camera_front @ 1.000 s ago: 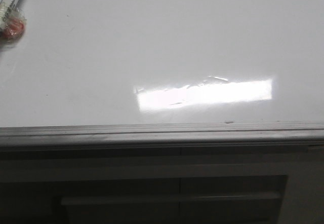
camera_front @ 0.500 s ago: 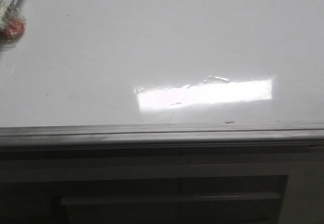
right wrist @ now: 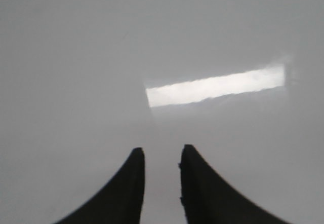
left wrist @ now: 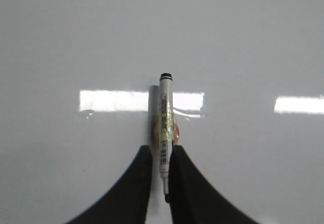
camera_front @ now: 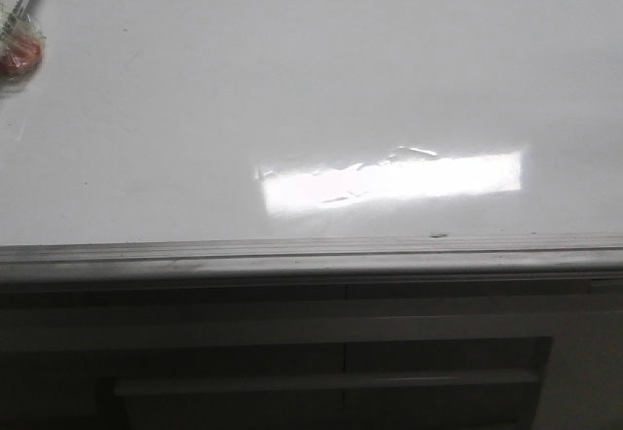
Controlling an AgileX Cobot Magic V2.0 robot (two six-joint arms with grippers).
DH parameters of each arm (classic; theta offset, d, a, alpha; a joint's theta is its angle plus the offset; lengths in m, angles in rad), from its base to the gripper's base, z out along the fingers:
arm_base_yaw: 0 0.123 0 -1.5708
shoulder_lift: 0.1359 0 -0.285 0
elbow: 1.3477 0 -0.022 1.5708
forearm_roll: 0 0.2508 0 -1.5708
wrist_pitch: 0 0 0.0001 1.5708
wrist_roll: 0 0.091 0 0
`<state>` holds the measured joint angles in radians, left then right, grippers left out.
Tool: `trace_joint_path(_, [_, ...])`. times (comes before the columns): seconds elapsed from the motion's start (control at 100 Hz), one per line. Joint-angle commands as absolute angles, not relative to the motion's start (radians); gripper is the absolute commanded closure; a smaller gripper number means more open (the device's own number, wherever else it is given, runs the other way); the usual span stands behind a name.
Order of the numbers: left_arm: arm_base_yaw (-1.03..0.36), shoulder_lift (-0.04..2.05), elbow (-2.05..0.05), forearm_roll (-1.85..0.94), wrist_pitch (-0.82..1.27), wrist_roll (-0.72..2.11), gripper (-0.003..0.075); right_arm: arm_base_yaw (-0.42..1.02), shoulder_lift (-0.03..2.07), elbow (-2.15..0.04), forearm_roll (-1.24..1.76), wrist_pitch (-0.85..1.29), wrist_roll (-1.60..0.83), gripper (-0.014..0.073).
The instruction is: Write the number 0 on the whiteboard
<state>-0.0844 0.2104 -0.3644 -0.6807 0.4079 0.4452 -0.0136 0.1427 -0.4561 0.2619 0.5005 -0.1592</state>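
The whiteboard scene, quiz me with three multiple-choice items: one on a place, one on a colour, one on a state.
1. Where in the front view is the marker?
A. top left corner
B. bottom right
C. centre

2. What colour is the marker's cap end?
A. blue
B. black
C. green

3. What is the left hand doing?
A. open and empty
B. shut on the marker
C. out of view

Answers:
1 A, it lies at the whiteboard's top left.
2 B, the end is black.
3 A, the left wrist view shows both fingers open, clear of the barrel.

You are looking at one whiteboard (camera_front: 321,80) and one marker (left wrist: 165,127). Two grippers are showing: left (left wrist: 160,183), right (right wrist: 161,183).
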Motion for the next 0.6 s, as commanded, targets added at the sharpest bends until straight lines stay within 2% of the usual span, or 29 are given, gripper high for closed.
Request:
trace_joint_path(0.0, [-0.084, 0.366, -0.497, -0.59, 0.486, 0.461, 0.044, 0.028, 0.225, -0.525, 0.26, 0.487, -0.206, 0.0305])
trace_joint_path(0.04, [-0.097, 0.417, -0.539, -0.58, 0.51, 0.461, 0.0378, 0.044, 0.25, -0.531, 0.26, 0.495, -0.22, 0.0264])
trace_joint_path(0.09, [-0.127, 0.47, -0.579, -0.576, 0.523, 0.461, 0.035, 0.06, 0.273, -0.539, 0.26, 0.5, -0.237, 0.0242])
trace_joint_path(0.28, [-0.22, 0.676, -0.719, -0.453, 0.643, 0.385, 0.0407, 0.095, 0.318, -0.539, 0.26, 0.5, -0.264, 0.0243])
trace_joint_path(0.43, [-0.263, 0.825, -0.784, -0.298, 0.657, 0.203, 0.0407, 0.108, 0.32, -0.539, 0.26, 0.5, -0.266, 0.0243])
trace_joint_path(0.59, [-0.263, 0.922, -0.801, -0.304, 0.638, 0.185, 0.0402, 0.108, 0.32, -0.539, 0.26, 0.5, -0.266, 0.0243])
